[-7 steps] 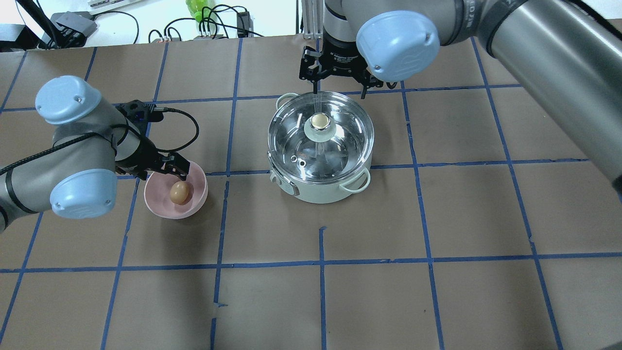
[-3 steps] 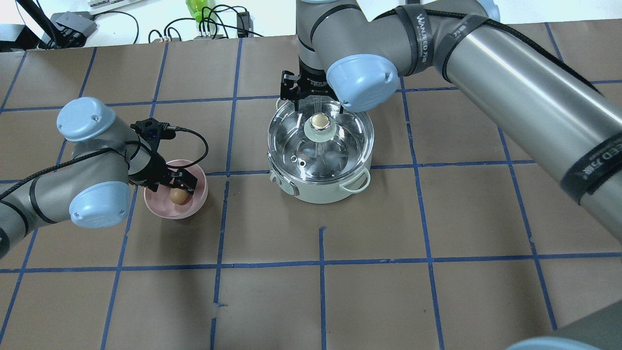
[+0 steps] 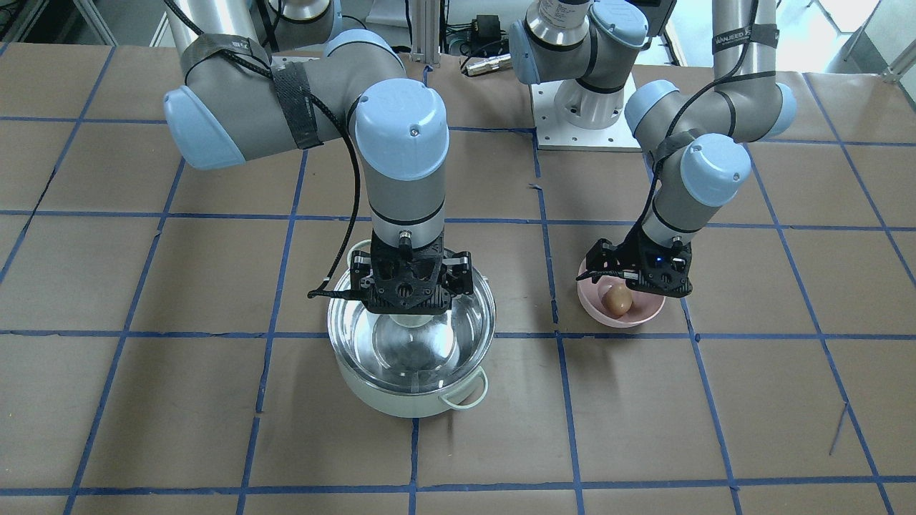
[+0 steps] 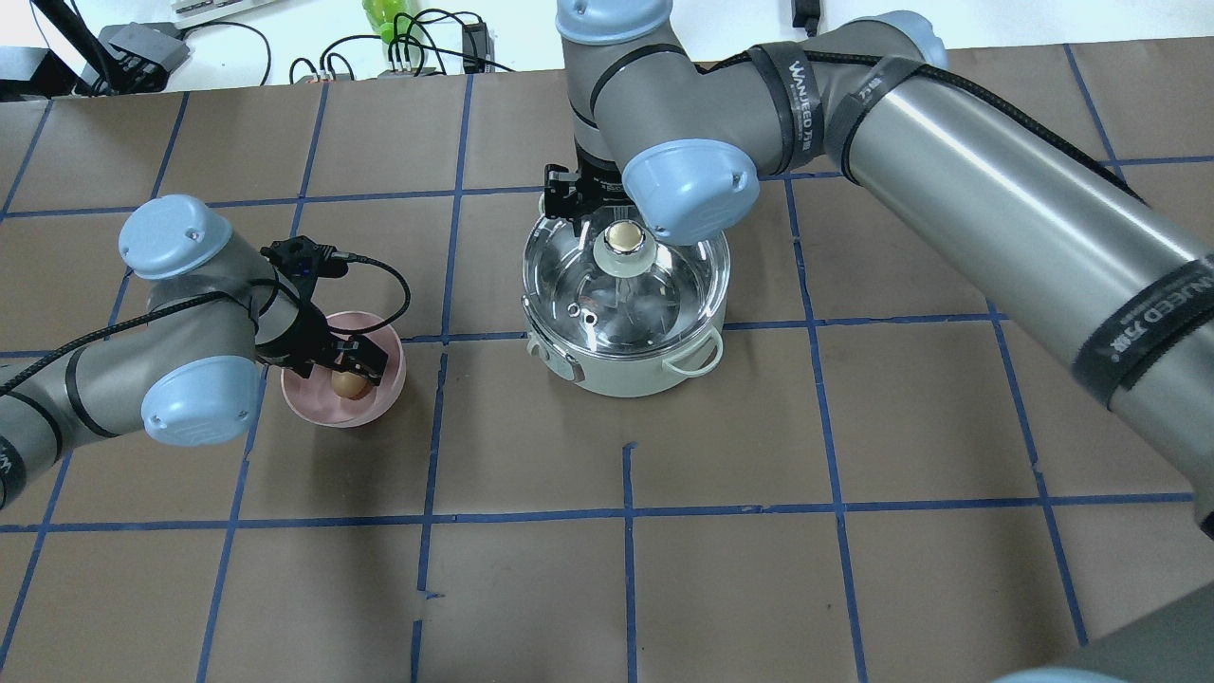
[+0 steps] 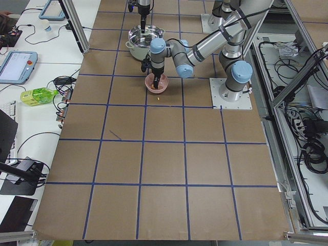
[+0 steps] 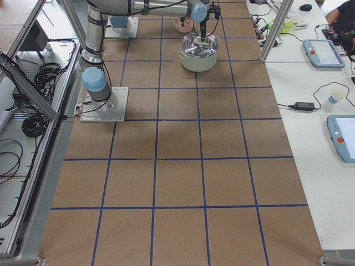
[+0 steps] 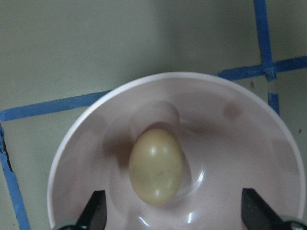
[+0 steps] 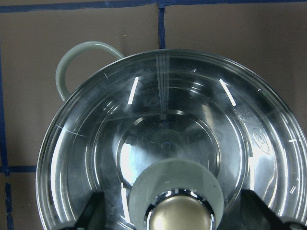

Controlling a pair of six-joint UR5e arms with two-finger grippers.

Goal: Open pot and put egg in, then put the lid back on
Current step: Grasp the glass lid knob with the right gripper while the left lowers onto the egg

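Observation:
The pale green pot (image 4: 607, 375) stands mid-table with the glass lid (image 4: 669, 285) on it. The lid's beige knob (image 4: 623, 237) sits at its centre. My right gripper (image 8: 176, 213) is open and hangs over the lid, one finger on each side of the knob (image 8: 180, 218), not closed on it; it also shows in the front view (image 3: 408, 293). The tan egg (image 4: 349, 383) lies in a pink bowl (image 4: 322, 406) to the pot's left. My left gripper (image 7: 175, 215) is open low over the bowl, with its fingers either side of the egg (image 7: 157, 165).
The table is brown paper with a blue tape grid. The pot's loop handle (image 4: 694, 356) sticks out toward the front right. Cables and a green bottle (image 4: 384, 17) lie beyond the far table edge. The robot's base plate (image 3: 587, 125) is behind the pot and bowl.
My right arm has moved mostly down, bringing its gripper closer over the lid's knob. My left gripper has moved down over the egg in the pink bowl.

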